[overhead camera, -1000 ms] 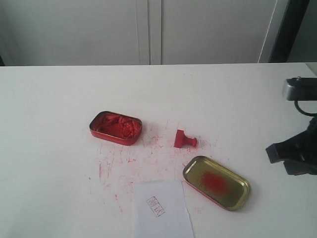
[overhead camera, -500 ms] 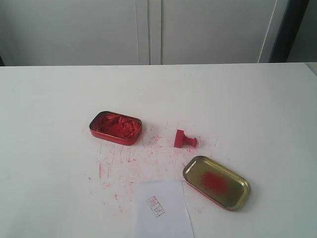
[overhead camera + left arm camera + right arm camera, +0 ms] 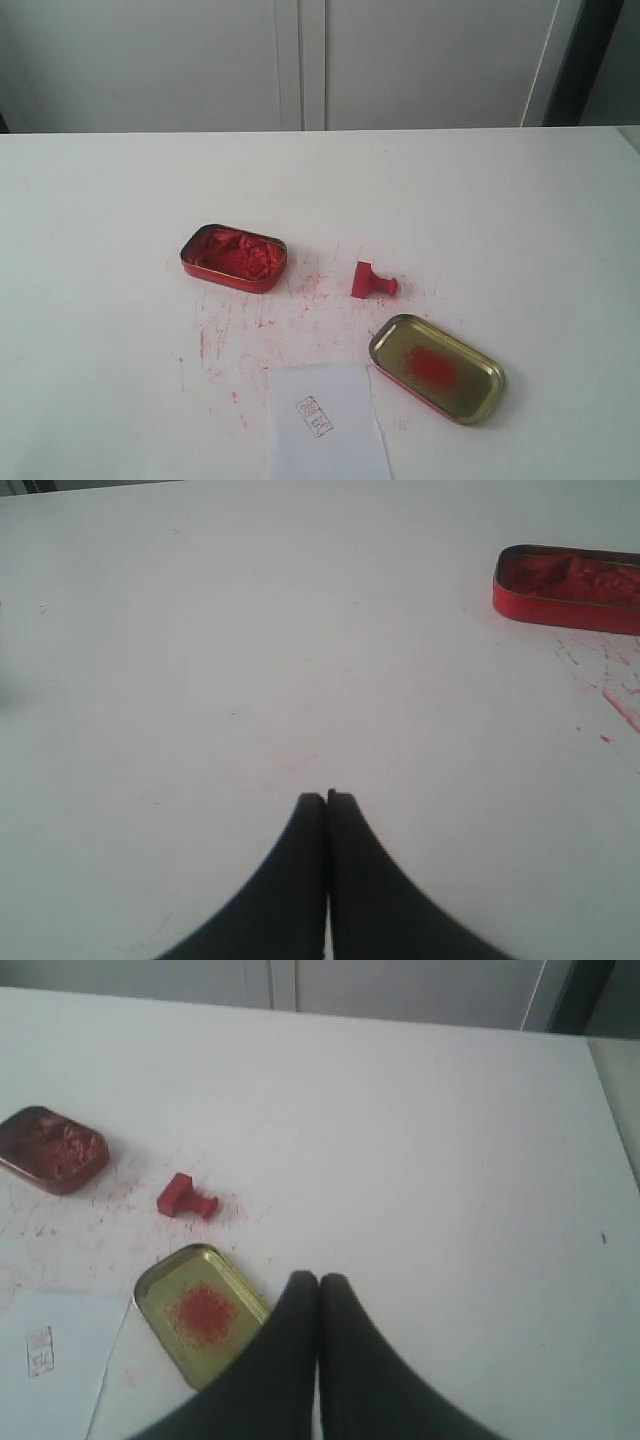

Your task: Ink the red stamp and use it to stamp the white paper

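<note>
The left gripper [image 3: 327, 800] and right gripper [image 3: 319, 1280] were clenched tight, grasping nothing. The red stamp [image 3: 373, 281] lay on its side between the ink tin [image 3: 233, 257] and the gold lid [image 3: 436, 367], with the white paper [image 3: 330, 425] just beside that lid.

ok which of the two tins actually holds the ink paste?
The red tin, left of the red stamp: it is heaped with lumpy red paste. The gold lid carries only a red smear.
</note>
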Controlling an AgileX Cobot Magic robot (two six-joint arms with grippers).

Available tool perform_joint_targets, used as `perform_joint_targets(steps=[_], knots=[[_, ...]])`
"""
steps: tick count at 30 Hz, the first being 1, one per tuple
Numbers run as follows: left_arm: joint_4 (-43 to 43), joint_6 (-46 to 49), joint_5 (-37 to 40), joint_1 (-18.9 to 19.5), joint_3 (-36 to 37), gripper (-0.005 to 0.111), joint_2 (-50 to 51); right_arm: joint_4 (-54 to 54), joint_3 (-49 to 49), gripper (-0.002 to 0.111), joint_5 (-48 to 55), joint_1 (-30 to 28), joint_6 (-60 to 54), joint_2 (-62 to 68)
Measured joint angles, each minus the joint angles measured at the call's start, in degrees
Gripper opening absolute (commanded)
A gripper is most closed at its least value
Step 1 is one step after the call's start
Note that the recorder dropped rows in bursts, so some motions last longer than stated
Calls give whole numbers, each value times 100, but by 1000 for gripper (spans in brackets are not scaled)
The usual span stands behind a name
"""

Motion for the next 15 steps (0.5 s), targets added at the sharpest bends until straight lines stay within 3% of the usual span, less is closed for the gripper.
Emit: perform_joint_targets(steps=[15], knots=[[0, 0, 0, 0, 0, 0, 0, -23, 0, 0, -1109, -3, -705, -275]])
